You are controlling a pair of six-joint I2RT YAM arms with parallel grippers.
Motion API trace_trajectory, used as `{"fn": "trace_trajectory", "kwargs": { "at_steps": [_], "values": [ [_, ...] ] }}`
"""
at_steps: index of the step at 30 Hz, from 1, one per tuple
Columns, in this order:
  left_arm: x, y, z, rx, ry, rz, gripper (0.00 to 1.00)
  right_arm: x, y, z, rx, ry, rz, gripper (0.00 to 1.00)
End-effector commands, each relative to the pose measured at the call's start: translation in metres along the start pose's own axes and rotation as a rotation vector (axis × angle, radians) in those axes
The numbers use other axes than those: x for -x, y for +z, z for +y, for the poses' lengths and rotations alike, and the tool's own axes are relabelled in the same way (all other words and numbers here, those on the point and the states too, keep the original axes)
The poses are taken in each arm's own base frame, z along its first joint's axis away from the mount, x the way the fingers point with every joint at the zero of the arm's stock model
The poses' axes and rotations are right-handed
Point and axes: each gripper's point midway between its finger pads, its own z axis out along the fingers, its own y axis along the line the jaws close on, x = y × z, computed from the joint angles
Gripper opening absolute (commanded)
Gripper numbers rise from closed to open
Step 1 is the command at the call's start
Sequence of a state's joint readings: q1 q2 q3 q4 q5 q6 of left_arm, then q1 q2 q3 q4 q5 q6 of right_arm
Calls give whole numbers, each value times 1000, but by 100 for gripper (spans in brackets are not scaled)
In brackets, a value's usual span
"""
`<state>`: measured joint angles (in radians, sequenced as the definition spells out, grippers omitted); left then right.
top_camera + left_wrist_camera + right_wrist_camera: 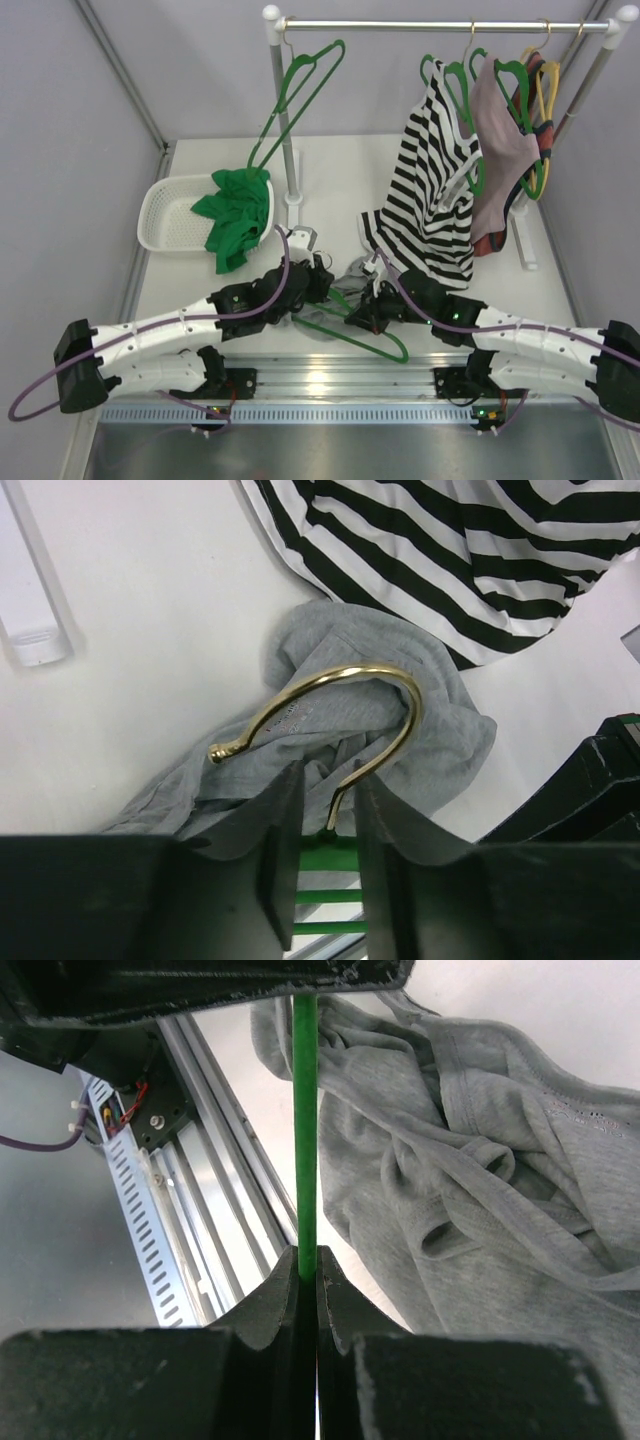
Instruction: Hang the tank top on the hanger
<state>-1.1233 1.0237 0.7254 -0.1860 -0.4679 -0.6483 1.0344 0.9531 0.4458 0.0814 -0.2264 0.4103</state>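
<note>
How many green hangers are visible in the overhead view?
4: one empty at the rail's left end; one under the striped top; one under the mauve garment; the hanger above the table, in the right gripper. Others may be hidden.

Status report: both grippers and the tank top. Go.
Right gripper shut on hanger bar. Left gripper open astride gold hook. Tank top bunched on table, not hung. Striped top hem alongside.

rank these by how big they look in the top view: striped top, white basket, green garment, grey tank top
1. striped top
2. white basket
3. green garment, not far behind the basket
4. tank top, smallest as seen, but only partly visible here
</note>
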Motion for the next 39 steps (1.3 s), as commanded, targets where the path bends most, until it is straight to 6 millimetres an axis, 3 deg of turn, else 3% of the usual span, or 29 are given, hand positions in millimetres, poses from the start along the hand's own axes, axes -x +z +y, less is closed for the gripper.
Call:
{"fn": "trace_trajectory", "kwargs": {
  "at_steps": [1,6,13,15,18,22,25,26,29,39],
  "values": [
    [9,1,-7,-34,-22,-37,29,28,5,13,30,-50,-91,0],
    [10,0,-4,-24,1,-41,1,23,7,4,-27,-35,-56,3],
    [7,-2,0,-15,36,-37,0,35,-1,-8,-143,4,-56,32],
    [9,-3,1,-17,41,-44,0,37,-8,-11,-183,18,-49,45],
    [10,-5,2,-17,50,-46,0,62,-24,-19,-284,66,-118,54],
    [7,-7,3,-30,55,-40,0,86,-52,-31,-425,100,-175,56],
    [3,-8,5,-34,64,-36,0,88,-58,-45,-499,118,-160,52],
    [2,-8,6,-32,64,-35,0,81,-56,-51,-522,125,-129,44],
    [-1,-10,8,-34,67,-31,0,67,-49,-67,-565,162,-69,35],
    [-2,-11,10,-33,61,-29,0,66,-23,-99,-718,140,21,34]
  ]
}}
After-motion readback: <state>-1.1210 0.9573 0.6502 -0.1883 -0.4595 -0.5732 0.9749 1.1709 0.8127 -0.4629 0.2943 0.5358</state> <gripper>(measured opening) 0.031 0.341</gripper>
